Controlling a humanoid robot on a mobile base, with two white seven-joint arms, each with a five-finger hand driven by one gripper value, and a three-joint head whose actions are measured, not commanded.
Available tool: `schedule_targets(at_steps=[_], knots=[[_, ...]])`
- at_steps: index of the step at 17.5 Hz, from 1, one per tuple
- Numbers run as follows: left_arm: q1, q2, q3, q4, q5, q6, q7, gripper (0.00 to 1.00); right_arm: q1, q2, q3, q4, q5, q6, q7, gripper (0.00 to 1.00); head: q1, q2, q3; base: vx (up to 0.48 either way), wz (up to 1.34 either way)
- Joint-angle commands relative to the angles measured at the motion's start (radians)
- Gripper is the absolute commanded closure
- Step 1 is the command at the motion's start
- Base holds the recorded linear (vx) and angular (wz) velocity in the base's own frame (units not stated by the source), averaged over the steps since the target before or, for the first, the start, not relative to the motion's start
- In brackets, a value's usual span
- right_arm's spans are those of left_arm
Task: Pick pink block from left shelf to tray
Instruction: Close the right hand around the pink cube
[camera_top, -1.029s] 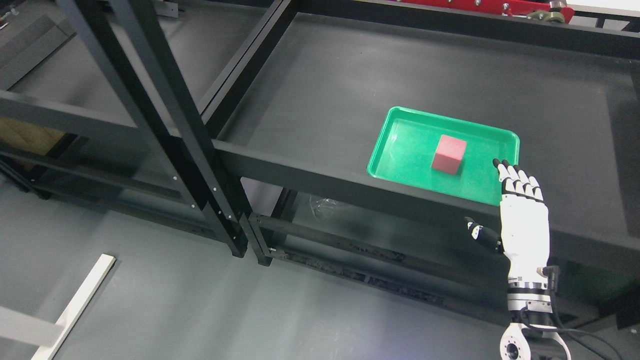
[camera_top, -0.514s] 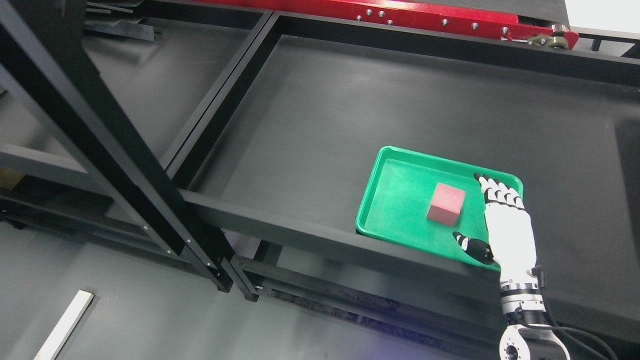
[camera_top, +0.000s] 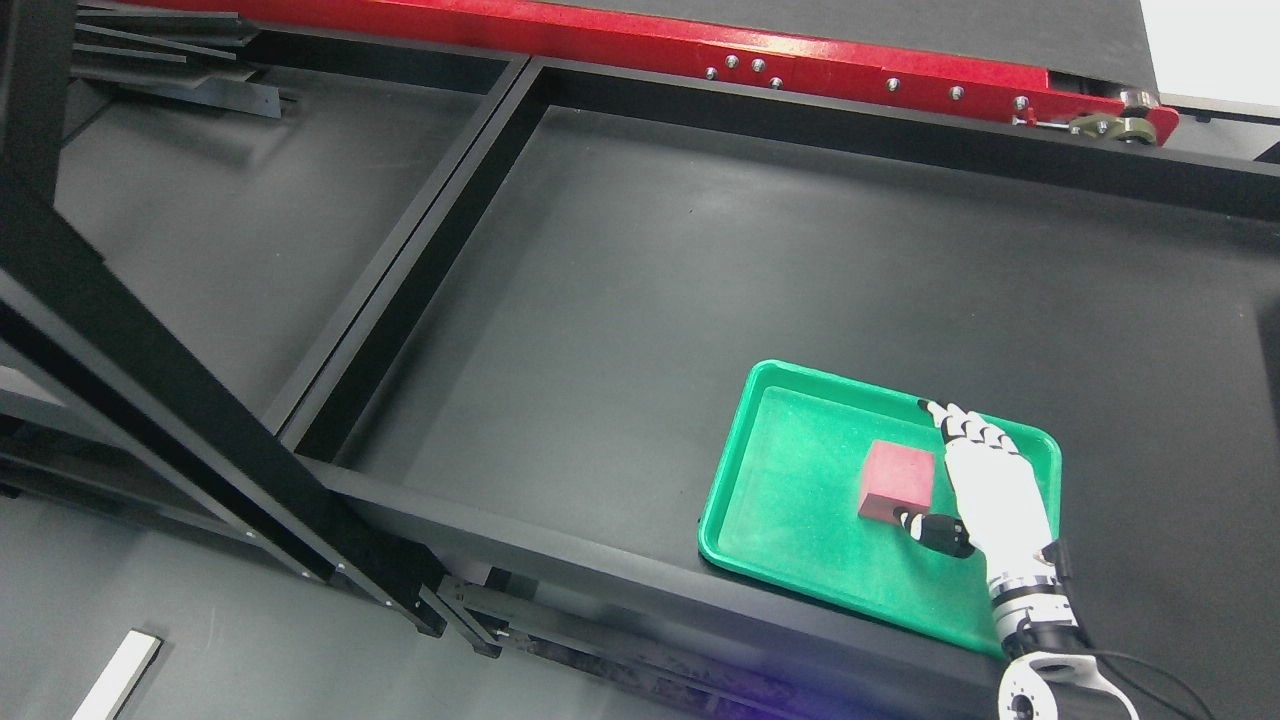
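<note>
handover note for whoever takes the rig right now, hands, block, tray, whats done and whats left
Right hand: over the right part of the green tray, fingers extended, thumb tip close beside the pink block's near right corner. It grips nothing.
Left hand: not in view.
Pink block: sitting flat inside the tray, on the right shelf surface.
Left shelf: grey metal pieces at its back left.
Done: by how things lie, the block is already in the tray.
Left: likely bring the right hand in around the block and grasp it.
</note>
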Motion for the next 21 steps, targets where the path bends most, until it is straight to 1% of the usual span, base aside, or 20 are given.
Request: schedule_targets(at_steps=[1, 8, 16, 18, 19, 21], knots=[[0.000, 0.017, 0.000, -0.017, 0.008, 0.001, 0.000, 0.00, 0.002, -0.017, -0.003, 0.015, 0.018, 0.010, 0.049, 0.12, 0.0000, 0.000, 0.000, 0.132, 0.01], [0.000, 0.017, 0.000, -0.017, 0.008, 0.001, 0.000, 0.00, 0.002, -0.028, 0.022, 0.027, 0.022, 0.000, 0.054, 0.12, 0.0000, 0.000, 0.000, 0.079, 0.02], [0.000, 0.017, 0.000, -0.017, 0.008, 0.001, 0.000, 0.00, 0.001, -0.038, 0.046, 0.061, 0.026, -0.001, 0.054, 0.12, 0.0000, 0.000, 0.000, 0.001, 0.00], [0.000, 0.017, 0.000, -0.017, 0.008, 0.001, 0.000, 0.00, -0.004, -0.043, 0.050, 0.082, 0.049, -0.001, 0.054, 0.20, 0.0000, 0.000, 0.000, 0.000, 0.00], [-0.001, 0.017, 0.000, -0.017, 0.008, 0.001, 0.000, 0.00, -0.006, -0.041, 0.054, 0.088, 0.052, -0.001, 0.054, 0.25, 0.0000, 0.000, 0.000, 0.000, 0.00], [0.000, 0.017, 0.000, -0.017, 0.008, 0.001, 0.000, 0.00, -0.010, -0.040, 0.056, 0.092, 0.051, -0.001, 0.050, 0.42, 0.0000, 0.000, 0.000, 0.000, 0.00]])
